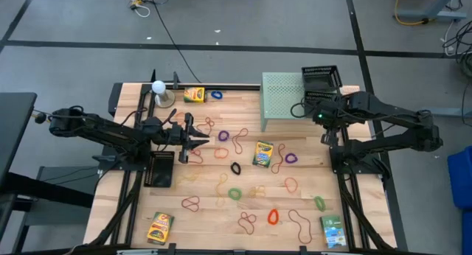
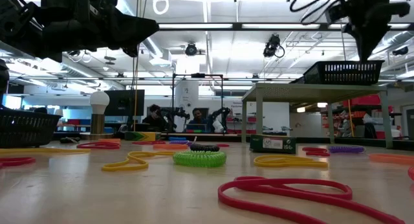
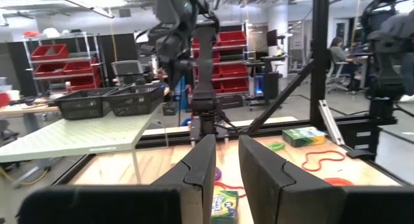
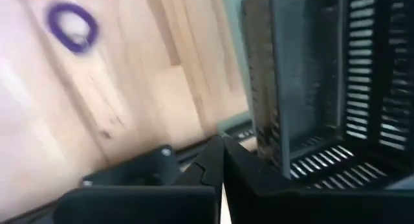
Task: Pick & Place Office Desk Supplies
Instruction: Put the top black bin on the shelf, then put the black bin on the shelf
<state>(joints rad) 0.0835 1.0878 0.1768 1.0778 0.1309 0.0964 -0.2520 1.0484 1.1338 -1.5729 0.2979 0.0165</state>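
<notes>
Rubber-band loops in many colours lie flat across the wooden table, among them a purple one (image 1: 290, 158), a green one (image 1: 234, 193) and a red one (image 1: 273, 216). Crayon boxes lie at the far side (image 1: 194, 94), in the middle (image 1: 263, 153) and near the front (image 1: 160, 227). My left gripper (image 1: 193, 135) hovers level over the table's left part, open, with nothing between its fingers (image 3: 228, 160). My right gripper (image 1: 325, 128) points steeply down beside the black basket (image 1: 321, 82). It is shut (image 4: 223, 164), with nothing seen in it.
The black basket stands on a green perforated riser (image 1: 282, 100) at the far right. A second black basket (image 1: 161, 169) sits at the left. A white ball on a stand (image 1: 158, 93) is at the far left, and a teal box (image 1: 332, 231) at the front right.
</notes>
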